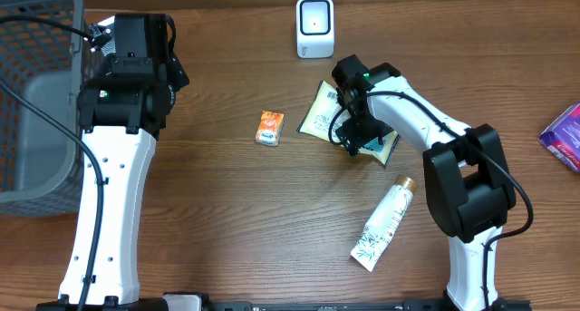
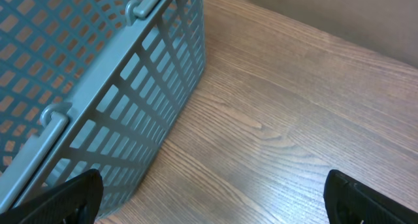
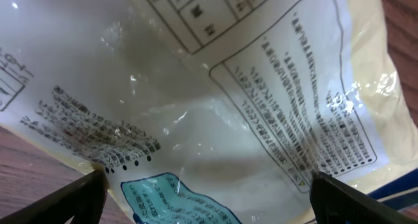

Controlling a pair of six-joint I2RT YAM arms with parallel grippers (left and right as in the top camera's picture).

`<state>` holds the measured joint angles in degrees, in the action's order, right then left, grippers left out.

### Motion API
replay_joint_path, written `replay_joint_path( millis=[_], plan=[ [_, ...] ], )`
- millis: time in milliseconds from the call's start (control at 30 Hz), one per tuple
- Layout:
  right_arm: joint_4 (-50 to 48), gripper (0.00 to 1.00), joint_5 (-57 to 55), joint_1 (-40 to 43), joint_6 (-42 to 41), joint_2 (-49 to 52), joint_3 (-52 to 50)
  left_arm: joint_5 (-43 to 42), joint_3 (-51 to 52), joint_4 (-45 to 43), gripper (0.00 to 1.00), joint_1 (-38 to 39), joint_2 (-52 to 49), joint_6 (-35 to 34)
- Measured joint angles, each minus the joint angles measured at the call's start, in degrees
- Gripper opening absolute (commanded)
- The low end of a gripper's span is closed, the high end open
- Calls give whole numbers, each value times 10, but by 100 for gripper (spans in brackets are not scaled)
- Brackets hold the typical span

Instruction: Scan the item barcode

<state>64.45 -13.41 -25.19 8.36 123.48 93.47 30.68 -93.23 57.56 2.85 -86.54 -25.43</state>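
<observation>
Tube (image 1: 384, 225): white squeeze tube with a gold cap, lying flat on the wooden table (image 1: 227, 220). It is nearest of all, well to the near side of the scanner (image 1: 314, 25) and a little right of it.
Purple pack (image 1: 564, 134): far right of the scanner, cut off by the frame edge.
Right gripper (image 3: 209, 201): jaws spread wide, clamped on nothing. It sits low over the pouch, whose printed face fills the wrist view; contact cannot be told.
Pouch (image 1: 319, 121): flat cream packet with fine print and a blue corner, lying on the near side of the scanner, apart from it.
Orange carton (image 1: 269, 128): small, near-left of the scanner, beside the pouch but not touching.
Basket (image 1: 36, 93): grey mesh, far left of the scanner.
Left gripper (image 2: 219, 201): jaws wide apart and empty, left of the scanner, over bare wood beside the basket wall.
Scanner: white, upright, farthest back.
</observation>
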Motion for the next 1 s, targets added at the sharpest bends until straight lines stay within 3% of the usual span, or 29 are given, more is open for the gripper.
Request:
replay_joint_path(
  millis=[467,600,800,1000],
  plan=[
    [-3,100,-115,-114,-2,-20,0,0,0,-9,100,0,0,0],
    [-22,100,-138,-91,0,-20,0,0,0,-9,100,0,0,0],
    [-23,100,-87,-28,17,-20,0,0,0,-10,100,0,0,-2],
    [-24,100,-46,-29,24,-20,-3,0,0,-17,100,0,0,-2]
  ],
)
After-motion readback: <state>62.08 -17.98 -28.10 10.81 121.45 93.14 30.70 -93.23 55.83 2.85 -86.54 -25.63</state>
